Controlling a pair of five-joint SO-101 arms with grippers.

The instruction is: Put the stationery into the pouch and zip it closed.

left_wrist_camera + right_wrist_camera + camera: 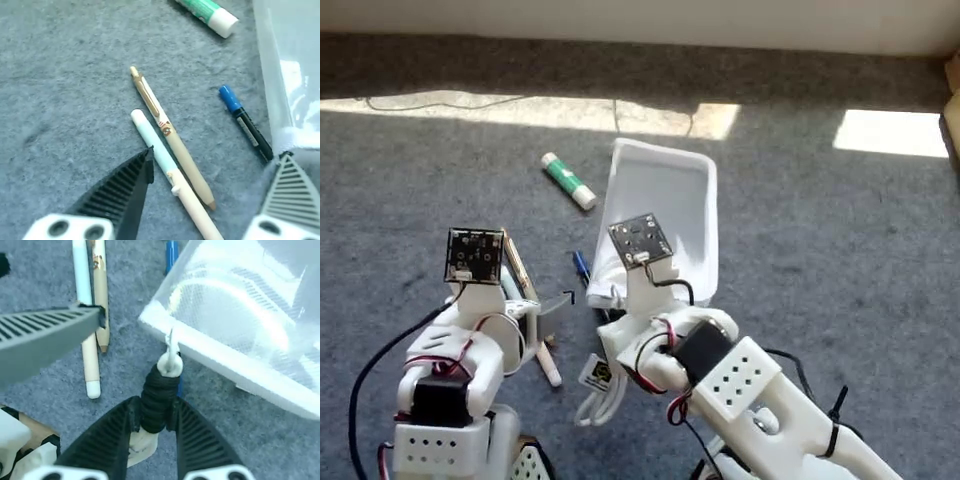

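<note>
A white mesh pouch [665,215] lies on the grey carpet. My right gripper [156,405] is shut on the black zipper pull [159,390] at the pouch's near corner [165,315]. My left gripper [217,152] hangs open just left of that corner, low over the pens. Below it a beige pen [170,140] and a white and pale-blue pen [160,155] lie side by side. A blue-capped marker [245,122] lies beside the pouch edge [280,75]. A green glue stick [567,181] with a white cap rests farther off, left of the pouch.
Grey carpet [420,180] spreads all around, with sunlit patches along the far side. A thin cable [616,115] trails across the far carpet. White wires and a small tag [595,375] hang between the two arm bases.
</note>
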